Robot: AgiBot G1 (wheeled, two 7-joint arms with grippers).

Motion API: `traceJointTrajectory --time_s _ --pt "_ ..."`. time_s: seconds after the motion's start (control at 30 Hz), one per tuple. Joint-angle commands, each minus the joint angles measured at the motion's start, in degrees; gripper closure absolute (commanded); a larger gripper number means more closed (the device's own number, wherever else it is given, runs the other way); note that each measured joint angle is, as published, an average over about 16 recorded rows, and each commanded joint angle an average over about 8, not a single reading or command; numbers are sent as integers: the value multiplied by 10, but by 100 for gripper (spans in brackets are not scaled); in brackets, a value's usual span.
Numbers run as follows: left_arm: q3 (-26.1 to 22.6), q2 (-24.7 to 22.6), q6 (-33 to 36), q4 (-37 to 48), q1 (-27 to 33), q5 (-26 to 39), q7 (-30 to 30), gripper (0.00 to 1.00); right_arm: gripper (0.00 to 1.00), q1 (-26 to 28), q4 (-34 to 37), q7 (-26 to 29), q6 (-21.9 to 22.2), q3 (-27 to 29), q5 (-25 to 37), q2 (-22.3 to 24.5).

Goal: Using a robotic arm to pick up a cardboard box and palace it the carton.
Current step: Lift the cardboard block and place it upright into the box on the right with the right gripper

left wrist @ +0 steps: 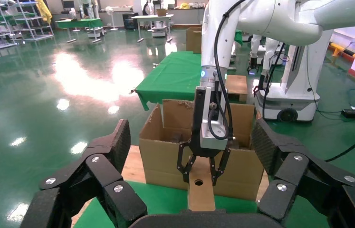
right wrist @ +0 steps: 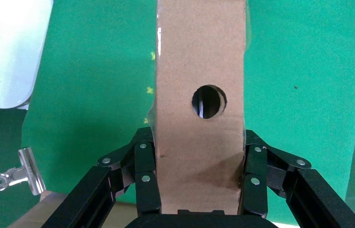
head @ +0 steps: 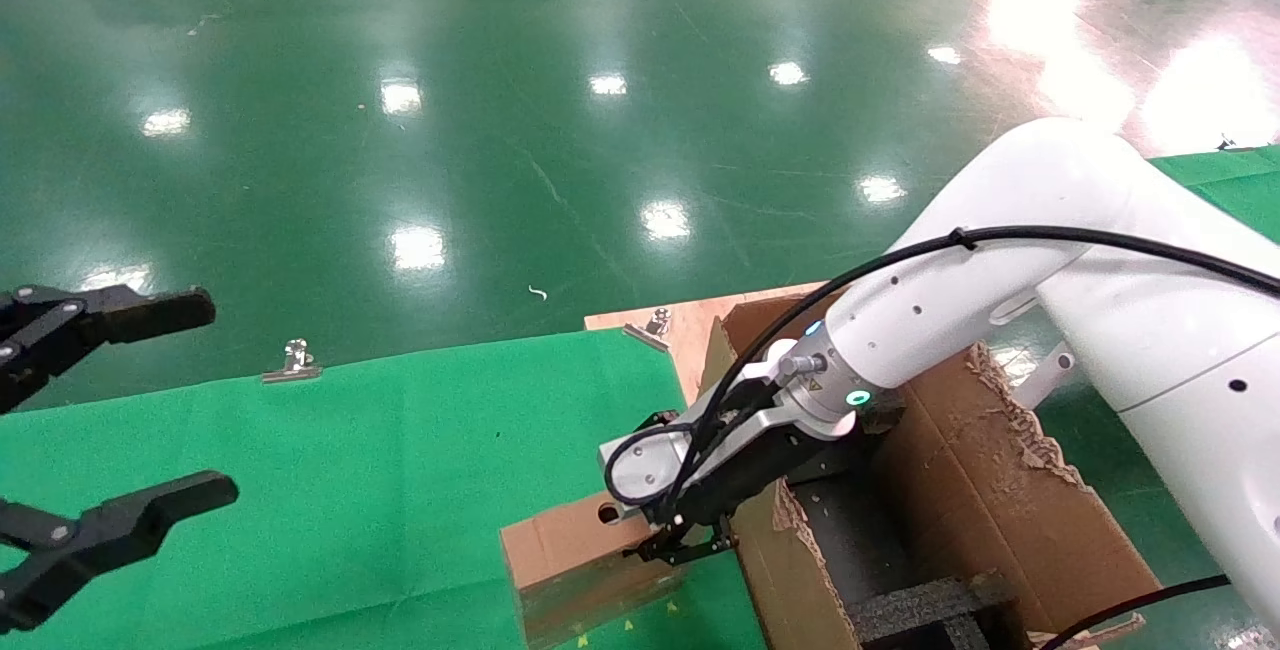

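Head view, left to right: the left claw [head: 150, 410] sits idle at the far left edge of the frame, its black fingers spread wide and holding nothing, above the green-cloth-covered desk [head: 350, 460]. At lower centre, the right claw [head: 680, 540] of the white-jointed robotic arm [head: 1000, 270] is clenched on the small flat plain brown cardboard box with a round punched hole [head: 575, 555]. The right wrist view shows its fingers pressed to both narrow sides of that box. I cannot tell whether the box rests on the cloth. Just right of it, at lower right, stands the large brown corrugated carton with ragged torn flaps and black foam inserts [head: 990, 490]. By my judgement the grasp is made; lifting, carrying over the torn flap and releasing remain. Metal binder clips [head: 292, 362] pin the cloth's far edge; beyond lies a glossy green workshop floor [head: 550, 110] mirroring ceiling lights.
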State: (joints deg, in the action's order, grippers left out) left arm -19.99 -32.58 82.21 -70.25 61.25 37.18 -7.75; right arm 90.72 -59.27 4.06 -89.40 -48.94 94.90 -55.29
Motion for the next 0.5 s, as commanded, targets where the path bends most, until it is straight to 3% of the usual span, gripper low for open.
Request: traceJointTrajectory --time_s 0.03,0.3,0.5 --pt "0 0 0 0 0 0 0 0 100 -1 1 0 3 0 -2 1" --pt "0 0 0 0 0 0 0 0 100 83 53 -21 -9 26 -49 28" --pt "0 0 0 0 0 0 0 0 100 171 94 -38 -18 10 -86 48"
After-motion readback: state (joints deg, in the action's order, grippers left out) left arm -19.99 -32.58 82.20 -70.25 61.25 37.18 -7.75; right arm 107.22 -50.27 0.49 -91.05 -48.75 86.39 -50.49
